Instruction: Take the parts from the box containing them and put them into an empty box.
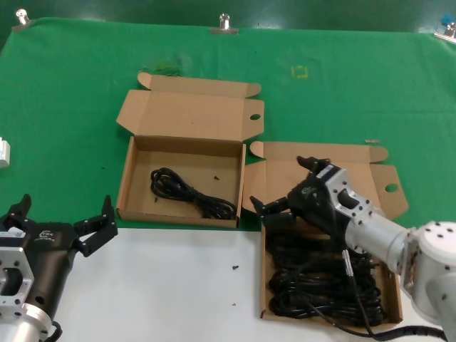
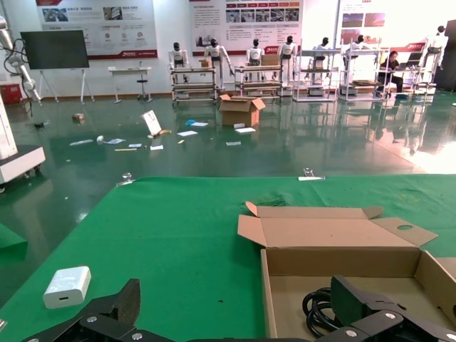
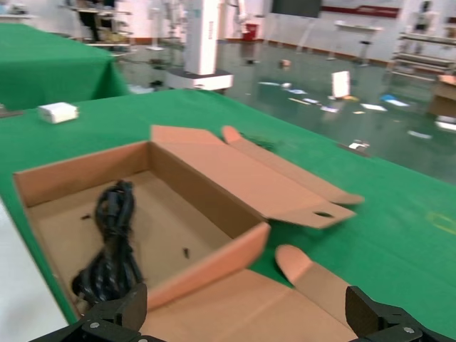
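So the bench (image 1: 71, 92) is draped in green cloth, white strip up front, shiny green showroom floor behind. Right end effector (image 1: 288, 187) hangs fingers spread wide over the full box (image 1: 394, 299) of cords (image 1: 320, 285). One cord (image 1: 189, 191) lies in the other box (image 1: 130, 178). Left end effector (image 1: 68, 221) sits wide too, parked at the front-left.
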